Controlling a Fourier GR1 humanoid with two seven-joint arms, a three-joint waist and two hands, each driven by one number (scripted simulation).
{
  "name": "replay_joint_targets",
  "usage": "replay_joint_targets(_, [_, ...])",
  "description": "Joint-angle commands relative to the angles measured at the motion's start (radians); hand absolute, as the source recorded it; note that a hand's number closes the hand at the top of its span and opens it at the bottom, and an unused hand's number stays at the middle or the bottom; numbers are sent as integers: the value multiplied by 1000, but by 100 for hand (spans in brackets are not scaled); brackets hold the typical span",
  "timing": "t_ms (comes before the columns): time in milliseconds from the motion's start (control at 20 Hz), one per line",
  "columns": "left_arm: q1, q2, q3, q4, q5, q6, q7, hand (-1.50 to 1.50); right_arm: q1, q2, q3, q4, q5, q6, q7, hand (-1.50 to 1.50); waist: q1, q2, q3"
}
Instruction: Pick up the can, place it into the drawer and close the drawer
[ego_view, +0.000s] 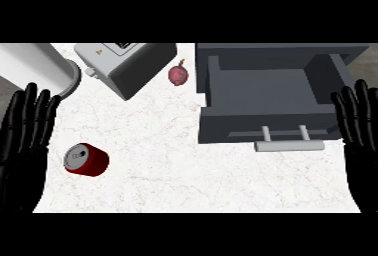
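While both my hands sit idle at the view's edges, nothing is held. Left hand (28, 122) is at the left edge, fingers straight and spread, pointing up the view, resting over the counter's (184, 170) left margin. Right hand (357, 120) mirrors it at the right edge, fingers straight, just beside the drawer's right wall.

Red can (86, 159) stands on the white marble counter, lower left, near my left hand but apart from it, silver top with pull tab facing up.

Grey drawer (266, 95) is pulled open at upper right, nothing inside that I can see; its bar handle (289, 145) faces me.

Also up top: a red onion (179, 74) left of the drawer, a white-and-grey appliance (125, 62) beside it, and a white rounded object (37, 67) in the far left corner.
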Motion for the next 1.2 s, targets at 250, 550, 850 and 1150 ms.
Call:
replay_joint_targets(250, [64,102,-23,-37,315,-345,-128,-150,-44,14,-14,6,46,-44,6,-150,43,-27,13])
replay_joint_targets(550, [151,197,60,-50,334,-286,231,-150,89,40,18,11,66,-79,232,-150,34,-27,15])
replay_joint_targets(850, [245,206,160,-68,396,-393,198,-150,148,9,-69,-18,-14,-13,181,-150,32,-26,15])
replay_joint_targets(1150, [168,195,227,-109,478,-334,361,-150,158,-5,-122,57,-46,40,112,-150,32,-25,15])
